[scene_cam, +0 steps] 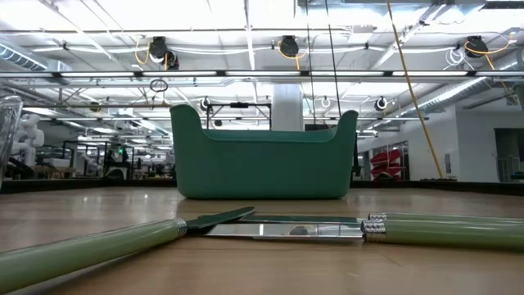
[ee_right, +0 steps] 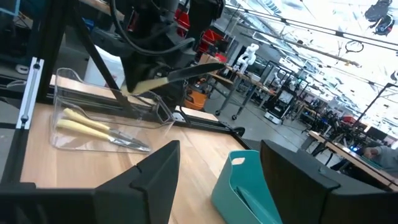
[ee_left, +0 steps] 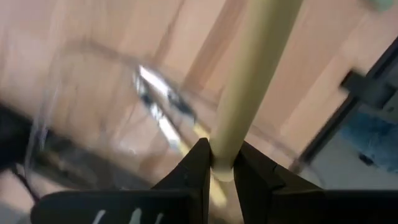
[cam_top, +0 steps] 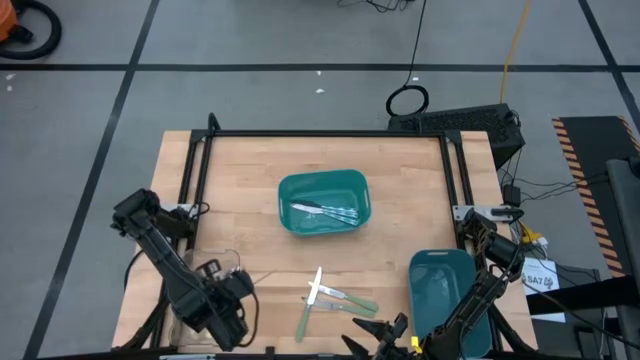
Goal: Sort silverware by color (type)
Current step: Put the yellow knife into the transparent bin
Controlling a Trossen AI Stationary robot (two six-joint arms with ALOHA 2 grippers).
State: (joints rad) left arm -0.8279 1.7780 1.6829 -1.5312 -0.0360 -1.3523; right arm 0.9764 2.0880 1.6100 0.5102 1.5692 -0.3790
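Where frame crops, left gripper (ee_left: 222,163) pinching yellow-handled piece (ee_left: 252,81)

Pale wooden table (cam_top: 240,190) with visible grain, smooth teal plastic bin (cam_top: 322,201), clear glossy plastic tray (ee_right: 106,121), shiny metal blades on matt green-handled silverware (scene_cam: 282,230)

Teal bin (cam_top: 322,204) holds silver cutlery (cam_top: 325,211); near it green-handled knives (cam_top: 345,298); left gripper (ee_left: 222,165) black, pinching pale-yellow handle (ee_left: 252,74).
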